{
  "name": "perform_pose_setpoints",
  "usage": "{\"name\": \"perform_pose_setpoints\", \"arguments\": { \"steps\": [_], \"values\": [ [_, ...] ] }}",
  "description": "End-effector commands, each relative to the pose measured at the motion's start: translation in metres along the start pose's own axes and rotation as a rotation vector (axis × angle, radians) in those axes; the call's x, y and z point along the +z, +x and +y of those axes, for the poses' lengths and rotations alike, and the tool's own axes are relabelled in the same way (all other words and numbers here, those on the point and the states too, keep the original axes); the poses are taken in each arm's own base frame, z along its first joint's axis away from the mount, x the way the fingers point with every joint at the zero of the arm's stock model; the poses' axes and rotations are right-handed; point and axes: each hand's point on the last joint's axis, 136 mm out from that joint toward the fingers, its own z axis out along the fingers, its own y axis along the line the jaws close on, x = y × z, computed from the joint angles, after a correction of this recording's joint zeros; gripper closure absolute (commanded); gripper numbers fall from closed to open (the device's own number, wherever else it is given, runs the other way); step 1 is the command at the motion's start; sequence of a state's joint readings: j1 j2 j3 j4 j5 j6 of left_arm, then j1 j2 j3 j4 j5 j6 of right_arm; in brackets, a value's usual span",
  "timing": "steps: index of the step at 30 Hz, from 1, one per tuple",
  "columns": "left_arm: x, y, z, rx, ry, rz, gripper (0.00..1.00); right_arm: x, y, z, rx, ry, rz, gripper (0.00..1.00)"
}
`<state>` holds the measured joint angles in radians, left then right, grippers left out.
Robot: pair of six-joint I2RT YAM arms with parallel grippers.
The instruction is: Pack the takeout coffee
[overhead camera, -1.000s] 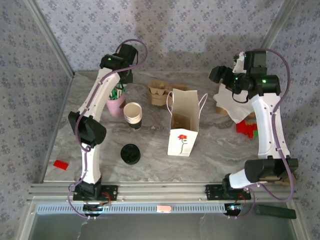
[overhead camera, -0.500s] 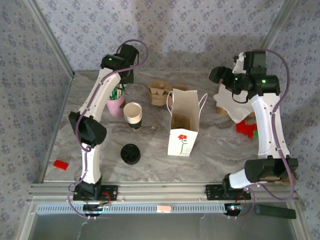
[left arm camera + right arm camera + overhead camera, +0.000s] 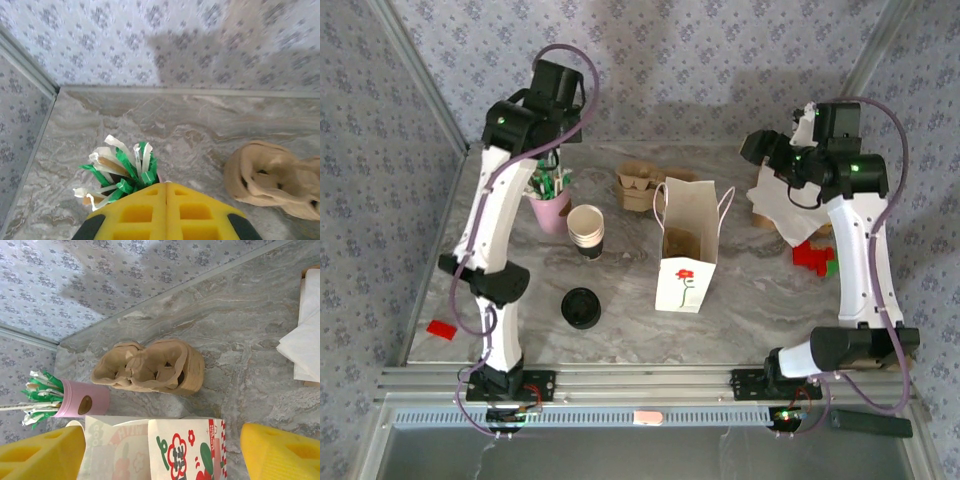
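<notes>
A loose black lid is pictured flat on the table (image 3: 750, 310), just left of the open bag (image 3: 686, 250) and untouched. The left gripper (image 3: 166, 187) is poised over a pink cup (image 3: 549, 208) of packets, jaws pressed together; whether a packet is pinched cannot be told. The right gripper (image 3: 162, 442) is spread wide and empty. A lidded coffee is best taken by its wall, kept level and lowered between the bag's handles, the nearby cup stack (image 3: 586, 228) being avoided.
</notes>
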<state>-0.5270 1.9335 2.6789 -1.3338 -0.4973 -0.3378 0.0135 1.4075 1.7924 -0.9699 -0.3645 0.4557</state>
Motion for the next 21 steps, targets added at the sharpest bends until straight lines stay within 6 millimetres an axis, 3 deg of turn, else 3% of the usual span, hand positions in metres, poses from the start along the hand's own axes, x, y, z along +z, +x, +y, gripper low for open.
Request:
{"name": "perform_pose_setpoints", "arguments": {
  "steps": [1,5,8,16,21],
  "values": [
    [-0.072,-0.035,0.002,-0.027,0.099,-0.186,1.00,-0.020,0.000,0.011,0.015,-0.033,-0.017,0.17],
    [-0.130,-0.060,-0.022,-0.035,0.315,-0.349,1.00,-0.019,0.006,0.011,0.034,-0.044,-0.008,0.17],
    [-0.162,-0.071,-0.036,-0.025,0.439,-0.421,1.00,-0.015,0.013,0.007,0.052,-0.046,0.003,0.17],
    [-0.225,-0.088,-0.073,-0.031,0.719,-0.537,1.00,-0.007,0.032,-0.007,0.078,-0.020,0.038,0.17],
    [-0.249,-0.089,-0.089,-0.049,0.811,-0.562,1.00,-0.010,0.031,-0.011,0.077,-0.008,0.026,0.16]
  ]
}}
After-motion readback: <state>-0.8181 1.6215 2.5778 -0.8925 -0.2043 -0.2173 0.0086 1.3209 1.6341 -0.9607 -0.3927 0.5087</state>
